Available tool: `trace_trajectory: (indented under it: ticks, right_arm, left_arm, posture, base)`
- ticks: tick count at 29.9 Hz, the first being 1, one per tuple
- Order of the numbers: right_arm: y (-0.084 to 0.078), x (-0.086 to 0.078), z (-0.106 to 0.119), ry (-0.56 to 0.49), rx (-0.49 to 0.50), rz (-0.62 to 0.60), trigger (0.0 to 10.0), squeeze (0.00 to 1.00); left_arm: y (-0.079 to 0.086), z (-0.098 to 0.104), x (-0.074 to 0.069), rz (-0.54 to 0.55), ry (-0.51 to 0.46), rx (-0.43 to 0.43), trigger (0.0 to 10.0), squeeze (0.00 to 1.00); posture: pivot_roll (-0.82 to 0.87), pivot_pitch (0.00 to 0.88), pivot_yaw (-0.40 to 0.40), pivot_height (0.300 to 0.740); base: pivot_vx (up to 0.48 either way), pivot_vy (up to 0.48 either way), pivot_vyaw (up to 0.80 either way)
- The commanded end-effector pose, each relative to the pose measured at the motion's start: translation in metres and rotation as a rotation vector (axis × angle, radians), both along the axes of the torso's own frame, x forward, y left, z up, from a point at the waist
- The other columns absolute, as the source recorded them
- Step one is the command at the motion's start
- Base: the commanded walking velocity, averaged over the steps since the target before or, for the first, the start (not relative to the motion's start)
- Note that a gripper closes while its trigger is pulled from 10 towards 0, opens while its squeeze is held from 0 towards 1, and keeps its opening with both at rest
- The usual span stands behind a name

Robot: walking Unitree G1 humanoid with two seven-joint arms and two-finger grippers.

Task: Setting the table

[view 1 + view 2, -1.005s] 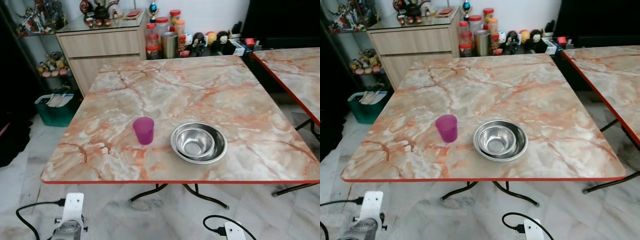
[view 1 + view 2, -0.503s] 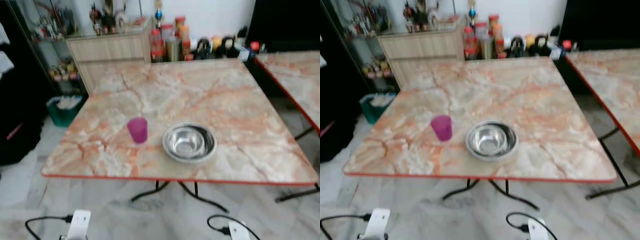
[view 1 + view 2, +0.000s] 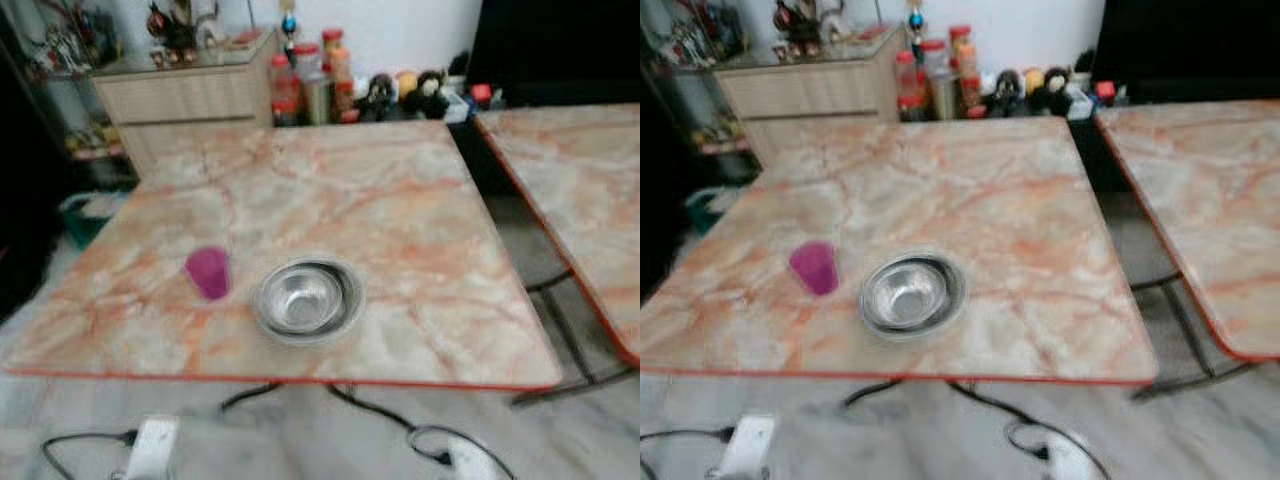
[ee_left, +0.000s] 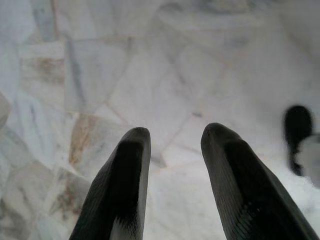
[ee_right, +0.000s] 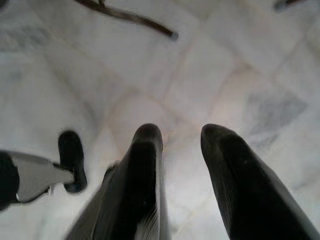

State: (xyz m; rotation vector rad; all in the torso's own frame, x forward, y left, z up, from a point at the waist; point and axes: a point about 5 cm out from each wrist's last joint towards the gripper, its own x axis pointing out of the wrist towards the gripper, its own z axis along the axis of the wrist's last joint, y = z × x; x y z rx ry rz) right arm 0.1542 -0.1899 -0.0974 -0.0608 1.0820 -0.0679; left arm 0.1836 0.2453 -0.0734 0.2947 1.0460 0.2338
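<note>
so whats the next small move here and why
Probably move right, toward the second table. Both arms hang low: the left gripper and right gripper point at the marble floor, open and empty, while the purple cup and steel bowl sit side by side on the table ahead.

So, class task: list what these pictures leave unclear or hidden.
- Jars and figures behind the table: blurred in the eye views, labels unreadable.
- Steel bowls: blur hides how many are stacked.
- Second table: cut off by the picture's edge.
- Pink cup: contents unclear.
- Left tool and right tool face the floor.
</note>
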Motion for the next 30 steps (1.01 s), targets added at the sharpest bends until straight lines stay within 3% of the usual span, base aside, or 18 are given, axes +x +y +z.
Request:
trace_trajectory:
  ticks: [1,26,30]
  right_arm:
    - [-0.0098,-0.0028,0.0003,0.008,-0.021,-0.012,10.0,0.0]
    - [-0.0097,-0.0039,-0.0002,0.014,-0.023,-0.008,10.0,0.0]
    - [-0.0097,-0.0044,-0.0004,0.015,-0.027,-0.012,10.0,0.0]
  left_arm:
    - [-0.0059,0.0021,0.0074,-0.032,-0.018,-0.005,10.0,0.0]
    - [-0.0119,0.0002,0.0067,-0.06,-0.017,-0.017,10.0,0.0]
    - [-0.0134,-0.0001,0.0068,-0.058,-0.019,-0.024,10.0,0.0]
  posture:
    - [-0.02,0.041,0.076,0.74]
    - [-0.03,0.033,0.074,0.74]
    - [-0.03,0.029,0.075,0.74]
  base:
    - [0.0,-0.428,0.0]
    - [0.0,-0.476,0.0]
    - [0.0,-0.085,0.0]
